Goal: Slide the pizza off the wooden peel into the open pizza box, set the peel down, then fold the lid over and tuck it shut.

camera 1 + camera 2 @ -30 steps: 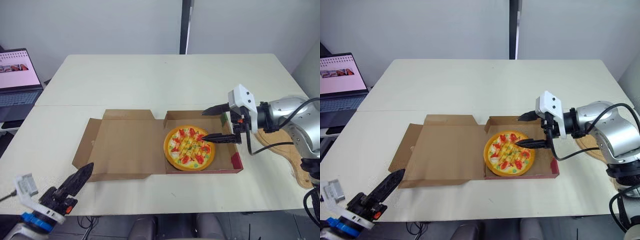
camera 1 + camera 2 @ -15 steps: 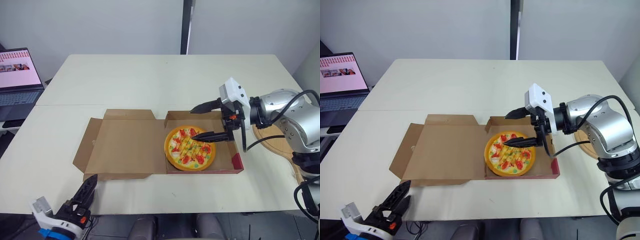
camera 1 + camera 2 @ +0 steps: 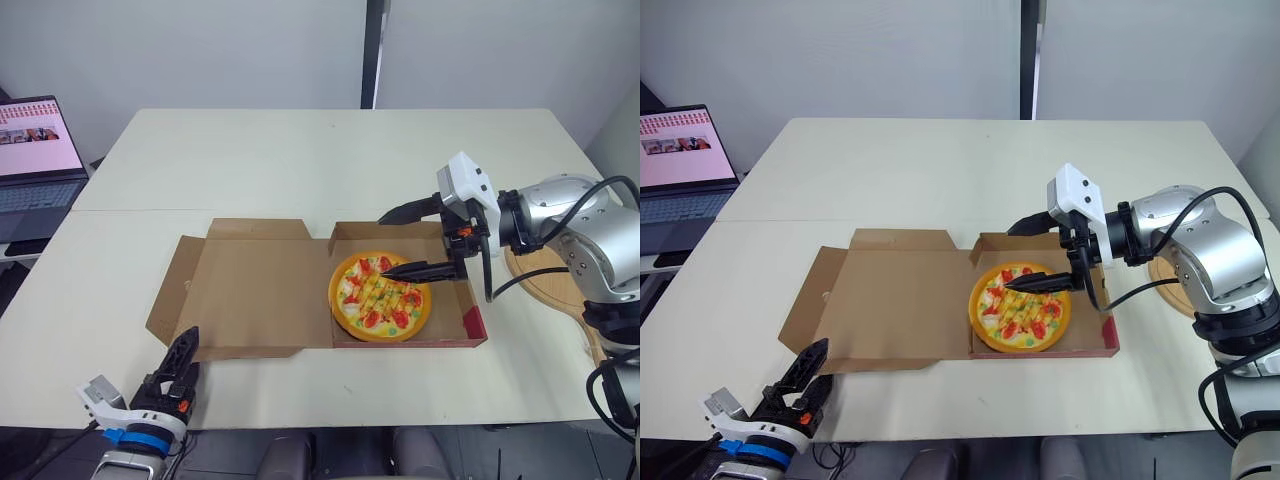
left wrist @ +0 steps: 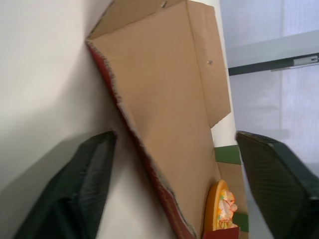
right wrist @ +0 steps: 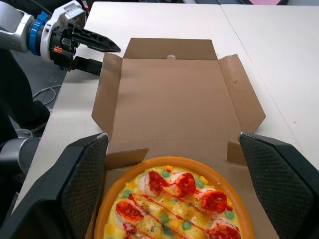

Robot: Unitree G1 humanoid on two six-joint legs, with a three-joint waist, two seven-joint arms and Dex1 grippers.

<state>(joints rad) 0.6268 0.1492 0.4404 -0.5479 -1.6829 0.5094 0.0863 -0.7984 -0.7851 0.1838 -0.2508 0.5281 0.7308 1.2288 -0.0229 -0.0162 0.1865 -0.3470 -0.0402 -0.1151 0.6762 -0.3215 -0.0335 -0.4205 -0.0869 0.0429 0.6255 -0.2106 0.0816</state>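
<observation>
— The right pincer (image 3: 383, 246) hangs wide apart just over the pizza (image 3: 380, 297), which sits in the box (image 3: 471, 323). The peel (image 3: 545, 288) lies on the table (image 3: 300, 160) alongside.

— The left pincer (image 3: 183, 355) is spread too, by the flat lid (image 3: 262, 290), at its near edge. I'd hook under that edge, with the right arm clear first.

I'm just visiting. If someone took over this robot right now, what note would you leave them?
Left gripper: open, low by the lid's near left corner, holding nothing.
Right gripper: open, hovering over the pizza, holding nothing.
The pizza sits in the box; the peel lies on the table right of the box; the lid lies flat open.
Done: pizza boxed, peel set down.
Left: fold the lid over and tuck it shut.
</observation>
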